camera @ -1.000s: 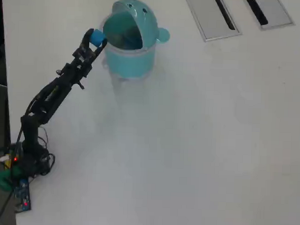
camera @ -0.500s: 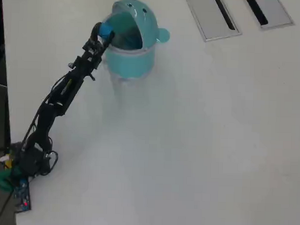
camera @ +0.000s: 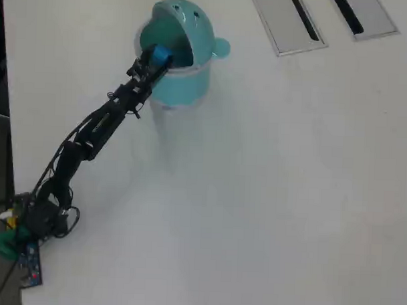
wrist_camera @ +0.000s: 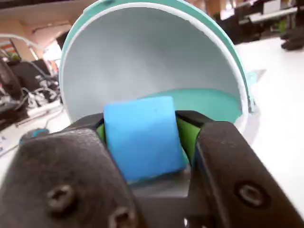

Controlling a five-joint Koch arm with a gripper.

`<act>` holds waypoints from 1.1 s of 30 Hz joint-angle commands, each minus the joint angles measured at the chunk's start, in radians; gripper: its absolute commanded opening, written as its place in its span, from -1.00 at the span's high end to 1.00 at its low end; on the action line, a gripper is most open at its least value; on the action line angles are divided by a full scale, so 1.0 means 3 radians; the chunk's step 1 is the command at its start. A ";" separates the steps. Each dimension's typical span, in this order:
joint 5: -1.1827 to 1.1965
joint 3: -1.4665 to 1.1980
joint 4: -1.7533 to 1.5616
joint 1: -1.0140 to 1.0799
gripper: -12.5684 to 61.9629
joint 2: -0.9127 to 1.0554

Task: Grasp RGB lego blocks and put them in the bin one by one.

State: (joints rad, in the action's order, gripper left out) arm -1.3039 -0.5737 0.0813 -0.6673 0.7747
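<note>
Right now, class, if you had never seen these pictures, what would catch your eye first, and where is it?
First, the bright blue block, clamped between the jaws of the gripper and filling the middle of the wrist view. Behind it gapes the teal bin, its domed lid tipped open; it stands near the top of the white table in the overhead view. There the black arm reaches from the lower left, holding the block above the bin's mouth.

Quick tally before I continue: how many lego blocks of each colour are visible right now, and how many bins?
Blue lego block: 1, clamped in the pincer at the bin's mouth
Red lego blocks: 0 visible
Yellow-green lego blocks: 0 visible
Teal bin: 1, lid open
Total: 2 things
</note>
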 commanded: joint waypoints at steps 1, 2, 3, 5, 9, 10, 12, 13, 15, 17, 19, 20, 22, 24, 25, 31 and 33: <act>-0.0102 0.0327 -0.0087 0.0000 -0.05 0.0087; -0.0164 0.0327 -0.0061 0.0000 -0.08 0.0087; -0.0230 0.0327 -0.0041 -0.0005 -0.12 0.0092; -0.0363 0.0327 -0.0005 -0.0015 -0.19 0.0112; -0.0368 0.0322 0.0061 -0.0046 -0.19 0.0225; -0.0368 0.0322 0.0112 -0.0046 -0.19 0.0276; -0.0363 0.0322 0.0138 -0.0041 -0.19 0.0322; -0.0353 0.0317 0.0138 -0.0026 -0.19 0.0348; -0.0327 0.0312 0.0133 0.0015 -0.19 0.0383; -0.0210 0.0251 0.0138 0.0082 -0.23 0.0440; -0.0061 0.0000 0.0133 0.0153 -0.23 0.0629; 0.0020 -0.0174 0.0112 0.0184 -0.23 0.0762; 0.0153 -0.0440 0.0056 0.0251 -0.22 0.0946; 0.0291 -0.0583 -0.0087 0.0348 -0.22 0.1048; 0.0353 -0.0634 -0.0087 0.0389 -0.22 0.1099; 0.0798 -0.1110 -0.0281 0.0598 -0.20 0.1462; 0.0961 -0.1340 -0.0419 0.0665 -0.20 0.1606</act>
State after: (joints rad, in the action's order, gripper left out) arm -1.0630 -1.0063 0.0583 -0.4832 1.1643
